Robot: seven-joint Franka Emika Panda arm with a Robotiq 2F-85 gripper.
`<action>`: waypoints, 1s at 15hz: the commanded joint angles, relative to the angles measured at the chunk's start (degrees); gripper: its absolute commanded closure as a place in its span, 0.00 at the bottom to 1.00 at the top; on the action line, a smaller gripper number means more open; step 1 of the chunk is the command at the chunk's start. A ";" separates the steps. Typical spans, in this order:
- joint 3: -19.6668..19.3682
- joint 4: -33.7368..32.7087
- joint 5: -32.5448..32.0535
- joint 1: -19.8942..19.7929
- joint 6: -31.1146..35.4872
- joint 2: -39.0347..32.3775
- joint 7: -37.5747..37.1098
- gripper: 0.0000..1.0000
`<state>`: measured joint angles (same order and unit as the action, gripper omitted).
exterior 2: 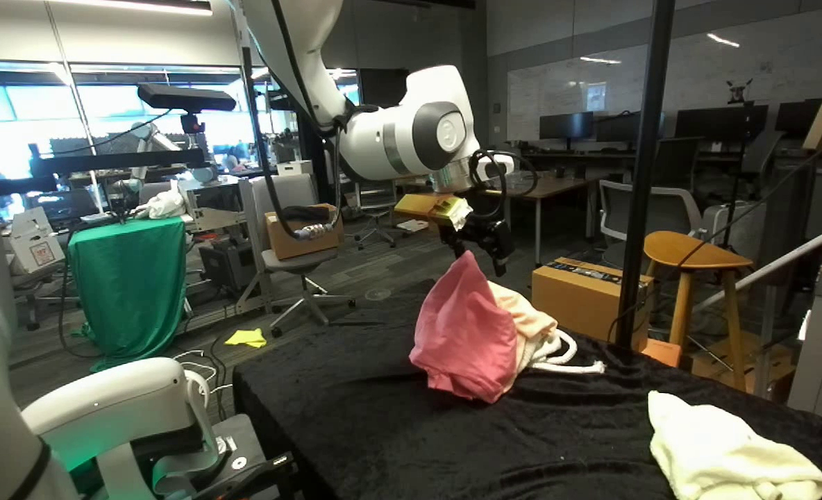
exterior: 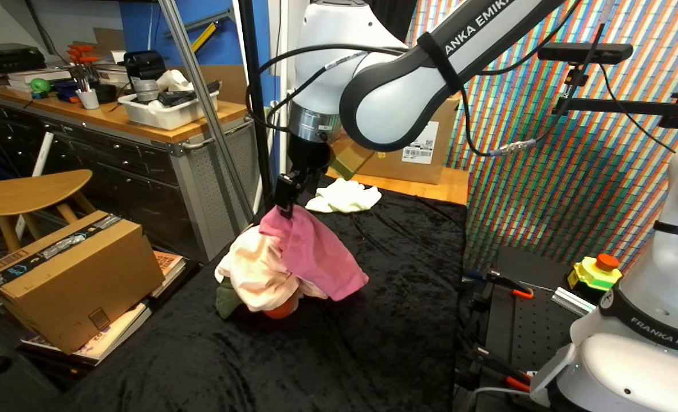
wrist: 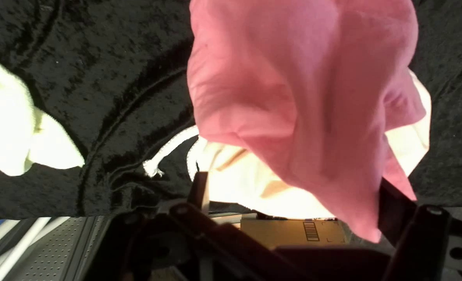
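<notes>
Two fingers (wrist: 395, 210) of my claw (wrist: 292, 185) stand apart, pink cloth (wrist: 313, 97) peaking beside one. If I close too low, I might snag the cream cloth (wrist: 250, 179) underneath.

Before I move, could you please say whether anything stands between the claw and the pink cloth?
Nothing visible does: in the wrist view the claw stands open, the tip of the pink cloth between its fingers; the peach cloth lies partly underneath.

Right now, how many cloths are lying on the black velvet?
3 for sure: pink cloth uppermost; peach cloth partly beneath it; pale yellow cloth lying apart. The dark green piece poking out beside the peach one may be a fourth; others could be hidden underneath.
</notes>
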<state>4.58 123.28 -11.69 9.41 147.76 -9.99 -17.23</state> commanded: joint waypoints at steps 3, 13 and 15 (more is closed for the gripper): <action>-1.29 1.35 3.39 -1.80 1.08 4.84 -0.60 0.00; -2.39 3.25 4.06 -4.98 1.78 9.86 -3.45 0.00; -2.84 3.75 4.85 -5.84 1.56 9.67 -3.23 0.00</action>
<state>2.21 125.24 -8.36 4.68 148.06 -1.56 -20.21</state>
